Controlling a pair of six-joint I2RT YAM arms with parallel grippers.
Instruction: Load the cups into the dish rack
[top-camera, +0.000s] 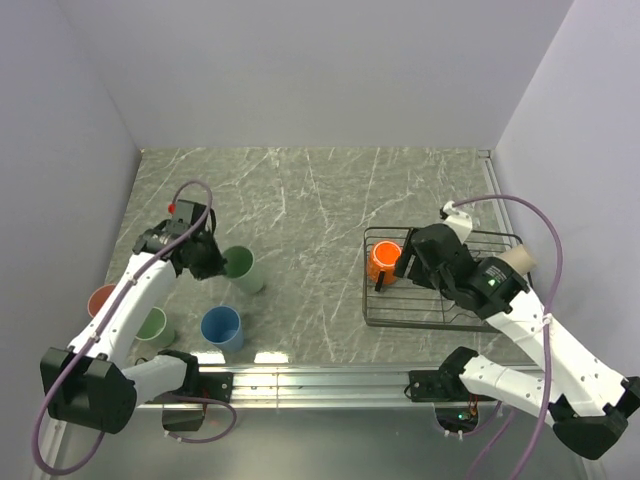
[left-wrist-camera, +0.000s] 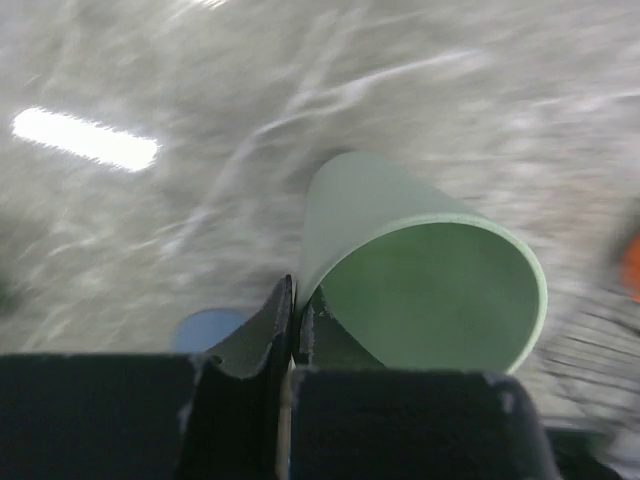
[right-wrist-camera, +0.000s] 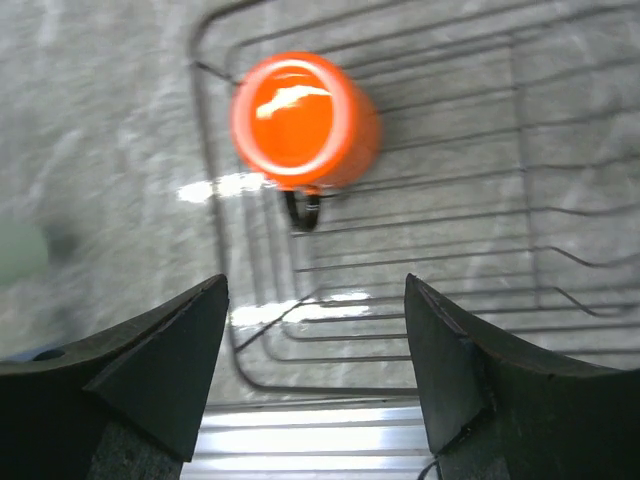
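Cups sit on either side of the table (top-camera: 300, 200), grouped around the two claws. The left claw (top-camera: 212, 262) is pinched tight on the rim wall of a pale green cup (top-camera: 243, 268). In the left wrist view its fingers (left-wrist-camera: 262, 335) meet with only the thin wall between them, and the cup leans away from them with its open mouth towards the camera. Whether its base touches the table cannot be told. A blue cup (top-camera: 221, 327) stands behind this claw, towards the arm bases. A second green cup (top-camera: 152, 325) and a salmon-pink cup (top-camera: 103, 299) stand behind it too, further out to its left beside the arm. The right claw (top-camera: 405, 268) is spread wide and holds nothing, hanging over the left part of the dish rack (top-camera: 400, 324). An orange mug (top-camera: 384, 260) sits in the rack just ahead of the fingertips, closer to the left finger and apart from both. It is near the rack's left rim, with its handle pointing back at the claw. A beige cup (top-camera: 518, 260) is well off to this claw's right, at the rack's right end. The arm partly hides it, so whether it stands inside the wire cannot be told.
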